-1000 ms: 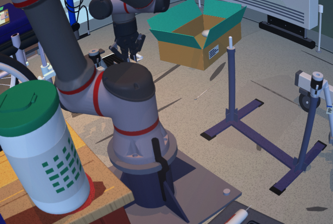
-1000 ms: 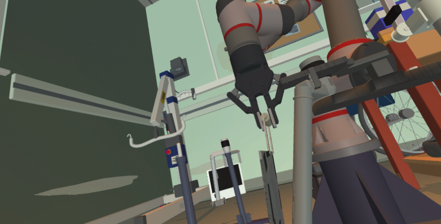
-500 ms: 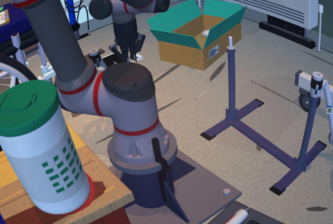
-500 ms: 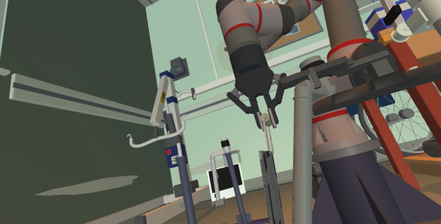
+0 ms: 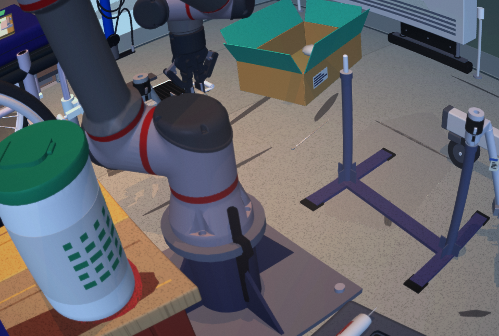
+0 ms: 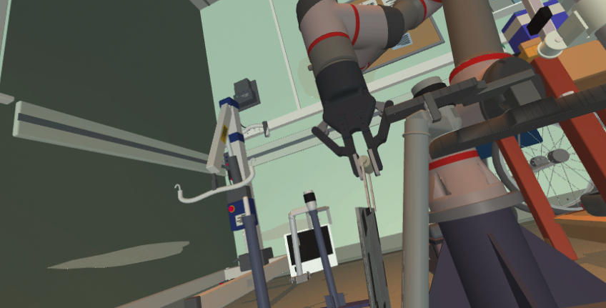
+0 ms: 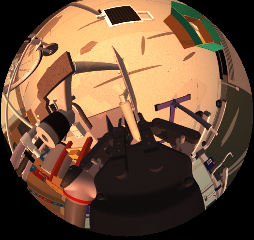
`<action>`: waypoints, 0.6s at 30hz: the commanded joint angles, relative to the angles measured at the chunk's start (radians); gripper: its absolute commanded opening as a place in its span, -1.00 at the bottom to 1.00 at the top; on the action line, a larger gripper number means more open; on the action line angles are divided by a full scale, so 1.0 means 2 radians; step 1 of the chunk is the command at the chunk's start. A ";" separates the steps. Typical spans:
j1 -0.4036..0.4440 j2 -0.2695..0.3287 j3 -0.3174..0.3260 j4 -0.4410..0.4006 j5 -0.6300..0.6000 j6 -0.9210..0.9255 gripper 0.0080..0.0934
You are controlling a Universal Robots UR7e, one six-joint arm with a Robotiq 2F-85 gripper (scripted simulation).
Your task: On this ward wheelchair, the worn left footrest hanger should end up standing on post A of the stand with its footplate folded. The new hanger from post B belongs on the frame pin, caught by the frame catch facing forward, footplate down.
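Observation:
The worn hanger point(image 5: 139, 83) on the wheelchair frame is largely hidden behind my arm in the side camera; only its collar shows. My gripper point(image 6: 364, 164) is closed on the footplate's pale crossbar point(image 7: 129, 118), beside the frame tube point(image 6: 414, 211), and the plate point(image 6: 369, 254) hangs edge-on below the fingers, tilted up. Post A point(image 5: 345, 115) of the blue stand is bare. Post B point(image 5: 469, 171) carries the new hanger point(image 5: 475, 123), whose dark plate point(image 6: 309, 243) hangs in its white frame.
The open cardboard box point(image 5: 296, 58) with teal flaps sits on the floor beyond the gripper. A wipes canister point(image 5: 60, 220) stands on the wooden table at left. The wheelchair wheel point(image 5: 16, 111) is behind it. A patient hoist point(image 6: 234, 164) rises past the posts.

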 commanded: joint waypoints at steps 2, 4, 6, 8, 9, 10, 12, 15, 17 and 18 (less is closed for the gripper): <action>0.000 0.000 0.000 0.001 0.001 0.000 -1.00; 0.000 0.000 0.000 0.001 0.001 -0.001 -1.00; 0.000 0.000 0.000 0.001 0.001 -0.001 -1.00; -0.001 0.000 -0.001 0.001 0.001 -0.001 -1.00; -0.001 0.000 -0.001 0.001 0.001 -0.001 -1.00; -0.001 0.000 -0.001 0.001 0.001 -0.001 -1.00; -0.001 0.000 -0.001 0.001 0.001 -0.001 -1.00; -0.001 0.000 -0.001 0.001 0.001 -0.001 -0.99; -0.001 0.000 -0.001 0.001 0.001 -0.001 -0.89; -0.001 0.000 -0.001 0.001 0.001 -0.001 -0.85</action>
